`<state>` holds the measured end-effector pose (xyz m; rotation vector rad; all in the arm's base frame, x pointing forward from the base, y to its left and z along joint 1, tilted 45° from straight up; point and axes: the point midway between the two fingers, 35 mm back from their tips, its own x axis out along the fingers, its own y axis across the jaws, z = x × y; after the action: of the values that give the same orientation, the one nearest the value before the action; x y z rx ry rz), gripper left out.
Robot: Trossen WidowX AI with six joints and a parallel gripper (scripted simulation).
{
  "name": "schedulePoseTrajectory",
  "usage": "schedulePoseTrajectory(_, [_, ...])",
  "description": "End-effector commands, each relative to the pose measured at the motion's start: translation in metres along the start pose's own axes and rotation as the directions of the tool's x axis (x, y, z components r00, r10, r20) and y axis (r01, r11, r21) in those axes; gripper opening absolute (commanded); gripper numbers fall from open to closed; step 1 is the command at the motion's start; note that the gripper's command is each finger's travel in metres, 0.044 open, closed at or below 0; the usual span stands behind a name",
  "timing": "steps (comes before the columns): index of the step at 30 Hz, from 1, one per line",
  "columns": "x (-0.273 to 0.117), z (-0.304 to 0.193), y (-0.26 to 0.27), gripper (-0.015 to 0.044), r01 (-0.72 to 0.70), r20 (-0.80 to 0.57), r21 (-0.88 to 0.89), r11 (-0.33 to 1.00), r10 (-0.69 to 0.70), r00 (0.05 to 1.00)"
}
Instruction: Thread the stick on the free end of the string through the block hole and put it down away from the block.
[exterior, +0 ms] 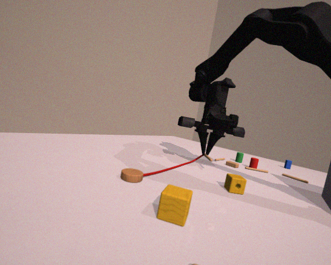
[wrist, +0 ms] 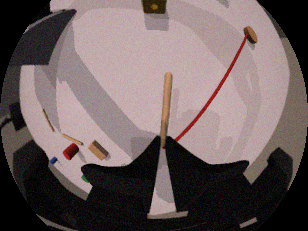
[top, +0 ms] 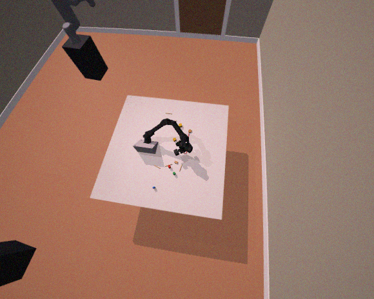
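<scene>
The exterior view shows 2 yellow wooden blocks [exterior: 175, 205] [exterior: 235, 183], whereas the wrist view shows 1, and the gripper [exterior: 205, 154] [wrist: 162, 139] pinching a thin tan wooden stick [exterior: 208, 157] [wrist: 167, 101].

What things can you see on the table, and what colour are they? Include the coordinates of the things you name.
Holed block [exterior: 231, 183] [wrist: 154, 6]: one, yellow, near the middle
Other block [exterior: 174, 205]: one, yellow, no hole showing
Round button [exterior: 132, 175] [wrist: 251, 34]: one, brown
String [exterior: 172, 167] [wrist: 216, 91]: one, red, from button to fingertips
Held stick [exterior: 208, 157] [wrist: 167, 99]: one, tan, in the gripper
Loose sticks [top: 169, 113] [exterior: 295, 178] [wrist: 48, 120]: four, tan, lying apart
Small brick [exterior: 232, 164] [wrist: 98, 150]: one, tan
Cylinders [top: 174, 173] [exterior: 253, 163] [wrist: 71, 151]: three: red, green, blue
Robot arm [top: 168, 122] [exterior: 237, 37]: one, black, on a grey base
Gripper [exterior: 205, 155] [wrist: 162, 139]: one, black, shut on the held stick
</scene>
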<state>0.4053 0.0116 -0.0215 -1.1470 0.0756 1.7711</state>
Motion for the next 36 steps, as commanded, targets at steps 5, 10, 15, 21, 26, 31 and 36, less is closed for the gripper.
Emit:
schedulePoseTrajectory(5, [0.006,0.005,0.007,0.0,0.0,0.0,0.007,1.0,0.0,1.0])
schedulePoseTrajectory(10, [0.01,0.008,0.012,0.0,0.0,0.0,0.007,1.0,0.0,1.0])
schedulePoseTrajectory(15, [0.014,0.011,0.016,0.0,0.0,0.0,0.007,1.0,0.0,1.0])
schedulePoseTrajectory(21, [0.017,0.013,0.019,0.0,-0.001,0.0,0.007,1.0,0.001,1.0])
schedulePoseTrajectory(26, [0.017,0.016,0.019,0.0,-0.001,0.0,0.007,1.0,0.001,1.0])
schedulePoseTrajectory(31, [0.016,0.022,0.018,0.0,-0.001,0.0,0.007,1.0,0.001,1.0])
schedulePoseTrajectory(36, [0.016,0.028,0.017,0.0,-0.001,0.0,0.008,1.0,0.001,1.0])
